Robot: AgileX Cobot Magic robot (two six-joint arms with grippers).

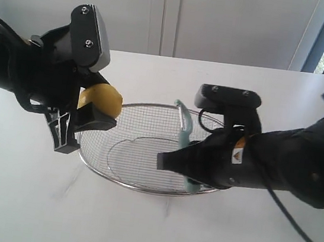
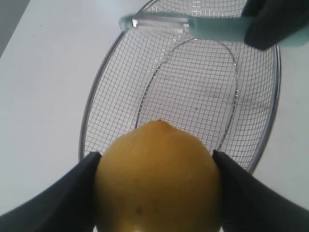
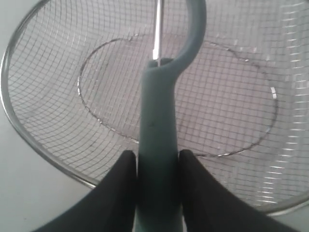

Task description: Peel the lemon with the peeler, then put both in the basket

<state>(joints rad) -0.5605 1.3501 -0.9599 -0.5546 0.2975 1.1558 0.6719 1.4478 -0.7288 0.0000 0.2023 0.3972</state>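
Observation:
My left gripper (image 1: pixel 91 114) is shut on the yellow lemon (image 1: pixel 100 101), holding it in the air over the left end of the wire mesh basket (image 1: pixel 122 151). In the left wrist view the lemon (image 2: pixel 159 179) fills the space between both black fingers (image 2: pixel 72 193), with the basket (image 2: pixel 116 96) below it. My right gripper (image 1: pixel 189 163) is shut on the pale teal peeler (image 1: pixel 185 133), over the basket's right side. The right wrist view shows the peeler handle (image 3: pixel 157 159) pinched between the fingers (image 3: pixel 116 193), its metal blade pointing across the basket (image 3: pixel 58 159).
The basket rests on a white table (image 1: pixel 148 226). A pale wall with panel seams stands behind the table's far edge (image 1: pixel 223 21). A black cable (image 1: pixel 297 231) trails from the right arm across the table.

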